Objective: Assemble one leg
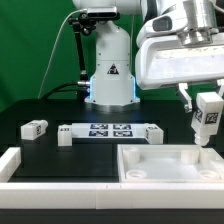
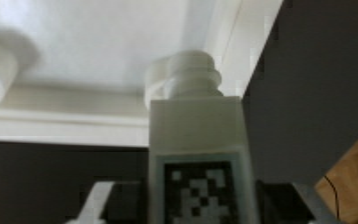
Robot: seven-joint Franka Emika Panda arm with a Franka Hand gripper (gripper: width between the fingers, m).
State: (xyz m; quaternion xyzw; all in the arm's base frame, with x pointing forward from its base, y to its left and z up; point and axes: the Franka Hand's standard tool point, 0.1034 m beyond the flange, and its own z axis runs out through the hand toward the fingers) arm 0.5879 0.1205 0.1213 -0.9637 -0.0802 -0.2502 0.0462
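My gripper is shut on a white leg with a black-and-white tag, holding it upright just above the far right corner of the large white tray-like part. In the wrist view the leg fills the middle, its rounded peg end pointing at the tray's rim; a round socket shows inside the tray. My fingers flank the leg's tagged face. Three more legs lie on the table, one at the exterior view's left and one at each end of the marker board.
The marker board lies across the middle of the black table. A white raised border runs along the front and left of the exterior view. The robot base stands behind.
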